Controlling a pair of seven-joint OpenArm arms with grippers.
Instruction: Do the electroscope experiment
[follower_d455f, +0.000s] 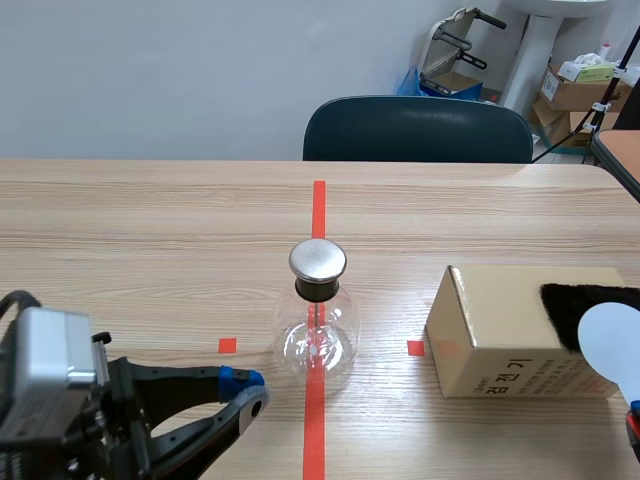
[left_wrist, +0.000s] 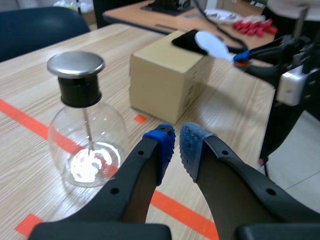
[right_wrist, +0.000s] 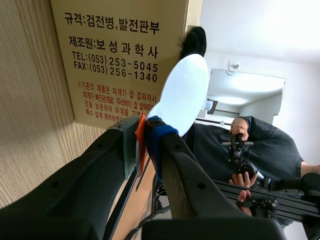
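Left claw moving above near edge of table, closed, empty, facing electroscope. Right claw gripping white paddle; its wrist view showing label on box.

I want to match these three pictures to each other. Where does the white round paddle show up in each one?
Scene view: the white paddle is at the far right, overlapping the cardboard box.
Left wrist view: over the box's far top edge.
Right wrist view: sticking up from between the fingers, beside the box.
Shared landmark: the cardboard box.
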